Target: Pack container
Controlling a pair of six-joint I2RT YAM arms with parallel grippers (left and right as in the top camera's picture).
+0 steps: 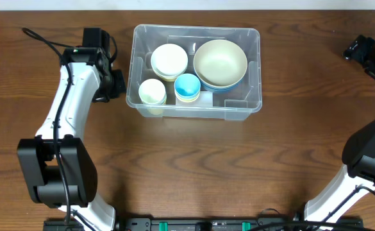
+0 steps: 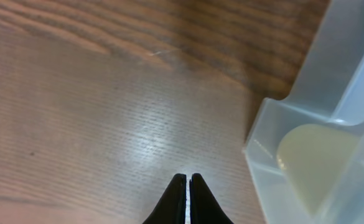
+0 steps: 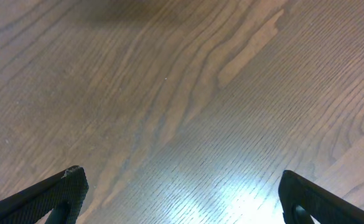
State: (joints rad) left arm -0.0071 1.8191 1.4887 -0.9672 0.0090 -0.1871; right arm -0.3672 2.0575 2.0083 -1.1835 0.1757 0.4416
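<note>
The clear container [image 1: 254, 102] stands at the back middle of the table. Inside it are a cream bowl [image 1: 220, 62] nested in a blue one, a stack of pale bowls [image 1: 169, 59], a pale cup [image 1: 152, 91] and a blue cup [image 1: 187, 86]. My left gripper [image 1: 115, 83] hovers just left of the container's left wall, shut and empty. In the left wrist view its closed fingertips [image 2: 187, 178] point at bare wood, with the container corner [image 2: 262, 130] and the pale cup [image 2: 315, 162] to the right. My right gripper [image 3: 178, 186] stands open over bare wood, holding nothing.
The right arm's wrist [image 1: 366, 54] sits at the far right edge of the wooden table [image 1: 187, 167]. Both arm bases stand at the front corners.
</note>
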